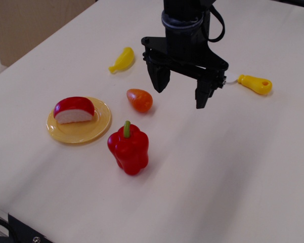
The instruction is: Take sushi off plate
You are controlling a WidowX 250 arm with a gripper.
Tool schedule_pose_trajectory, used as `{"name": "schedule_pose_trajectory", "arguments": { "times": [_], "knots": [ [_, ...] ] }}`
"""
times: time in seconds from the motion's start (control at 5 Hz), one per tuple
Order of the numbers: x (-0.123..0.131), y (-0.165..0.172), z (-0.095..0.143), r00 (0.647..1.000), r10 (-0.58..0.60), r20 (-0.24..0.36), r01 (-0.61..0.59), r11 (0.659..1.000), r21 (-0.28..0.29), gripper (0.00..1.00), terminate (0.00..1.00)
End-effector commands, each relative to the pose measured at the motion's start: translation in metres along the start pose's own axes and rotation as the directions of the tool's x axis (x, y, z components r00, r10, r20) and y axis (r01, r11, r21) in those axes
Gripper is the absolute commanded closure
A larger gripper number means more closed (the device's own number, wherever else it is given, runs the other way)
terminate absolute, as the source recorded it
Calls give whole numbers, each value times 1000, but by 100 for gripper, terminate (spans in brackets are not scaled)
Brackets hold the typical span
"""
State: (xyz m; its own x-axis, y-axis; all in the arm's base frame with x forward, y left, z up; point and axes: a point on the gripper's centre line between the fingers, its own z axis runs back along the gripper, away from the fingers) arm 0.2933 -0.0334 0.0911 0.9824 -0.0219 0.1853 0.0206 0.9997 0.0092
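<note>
The sushi (74, 110), a small nigiri with a glossy red top over a white base, lies on the round yellow plate (93, 130) at the left of the table. My black gripper (181, 92) hangs above the table to the right of the plate, past the tomato. Its two fingers are spread apart and nothing is between them. It is well clear of the sushi.
An orange-red tomato (140, 100) lies between the plate and the gripper. A red bell pepper (128, 149) with a green stem stands just right of the plate's front. A yellow banana (123, 59) lies at the back. A yellow-handled utensil (255, 84) lies at the right.
</note>
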Motion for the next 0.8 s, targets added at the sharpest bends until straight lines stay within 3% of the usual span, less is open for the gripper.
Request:
{"name": "schedule_pose_trajectory", "arguments": {
  "times": [0.0, 0.4, 0.6],
  "knots": [
    [0, 0, 0, 1000, 0, 0, 0, 1000, 0, 0, 0],
    [-16, 45, 29, 991, -127, 34, 129, 990, -56, 0, 0],
    [-21, 68, 31, 970, -238, -46, 238, 971, -11, 0, 0]
  ]
}}
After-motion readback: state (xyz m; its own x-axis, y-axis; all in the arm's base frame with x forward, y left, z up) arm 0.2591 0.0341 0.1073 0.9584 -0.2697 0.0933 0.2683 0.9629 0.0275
